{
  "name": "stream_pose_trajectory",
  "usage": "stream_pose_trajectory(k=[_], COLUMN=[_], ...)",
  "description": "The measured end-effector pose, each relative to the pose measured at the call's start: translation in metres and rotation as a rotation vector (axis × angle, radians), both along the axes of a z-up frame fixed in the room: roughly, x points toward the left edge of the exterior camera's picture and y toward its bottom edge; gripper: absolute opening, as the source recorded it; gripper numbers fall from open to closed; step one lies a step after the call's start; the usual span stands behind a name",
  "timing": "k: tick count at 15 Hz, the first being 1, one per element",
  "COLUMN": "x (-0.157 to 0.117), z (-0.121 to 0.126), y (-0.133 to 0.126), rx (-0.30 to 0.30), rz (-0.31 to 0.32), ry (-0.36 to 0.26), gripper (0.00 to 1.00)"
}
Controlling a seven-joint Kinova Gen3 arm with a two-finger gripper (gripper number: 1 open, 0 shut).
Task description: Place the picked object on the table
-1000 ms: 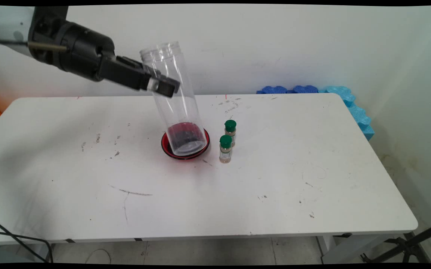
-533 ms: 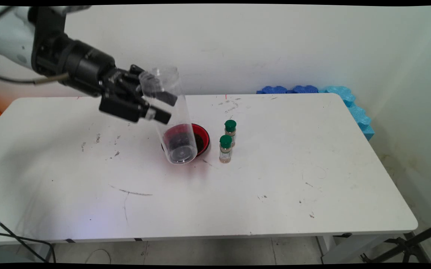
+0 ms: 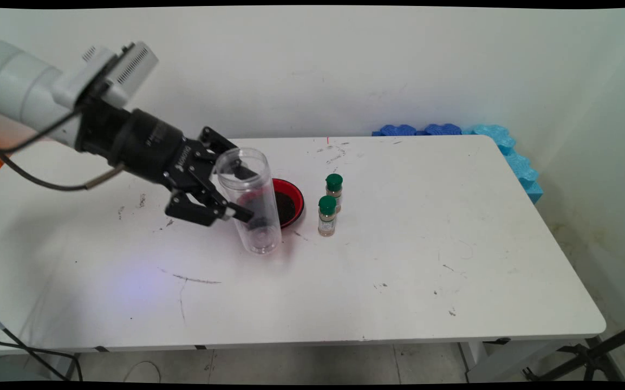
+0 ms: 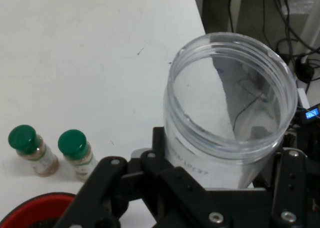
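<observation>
The tool (image 3: 236, 197) pinches the clear plastic jar (image 3: 248, 200) across its wall, one finger (image 3: 239, 213) on the near side and the other behind it, so the jar hangs from the grip rather than standing free. The hold sits on the upper half of the jar, which leaves its closed bottom free just over, or perhaps touching, the surface (image 3: 399, 260); which of the two cannot be told. The jar's long axis runs nearly upright with a slight tilt, its open mouth (image 4: 231, 90) leaning up and toward the arm, its bottom down and toward the camera's side. In the hand view the mouth faces the camera and the jar looks empty. Just behind the jar lies a red bowl (image 3: 291, 197) with dark contents, partly seen through the plastic. Near the bowl's right stand two small green-capped bottles (image 3: 330, 206), upright and close together.
</observation>
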State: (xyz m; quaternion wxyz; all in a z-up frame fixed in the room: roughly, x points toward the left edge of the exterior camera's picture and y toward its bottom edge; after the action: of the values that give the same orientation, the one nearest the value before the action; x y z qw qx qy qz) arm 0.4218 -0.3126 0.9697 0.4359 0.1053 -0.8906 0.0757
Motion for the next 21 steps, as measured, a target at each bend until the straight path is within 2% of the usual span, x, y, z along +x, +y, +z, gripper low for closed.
stream_pose_trajectory(k=[9,16,21], x=[-0.021,-0.027,-0.029], z=[-0.033,-0.068,-0.084], y=[0.006,0.008,0.008], rx=[0.031,0.089,0.122], rz=[0.027,0.096,0.131], ry=[-0.03,-0.033,-0.024], gripper=[0.0,0.0,0.0])
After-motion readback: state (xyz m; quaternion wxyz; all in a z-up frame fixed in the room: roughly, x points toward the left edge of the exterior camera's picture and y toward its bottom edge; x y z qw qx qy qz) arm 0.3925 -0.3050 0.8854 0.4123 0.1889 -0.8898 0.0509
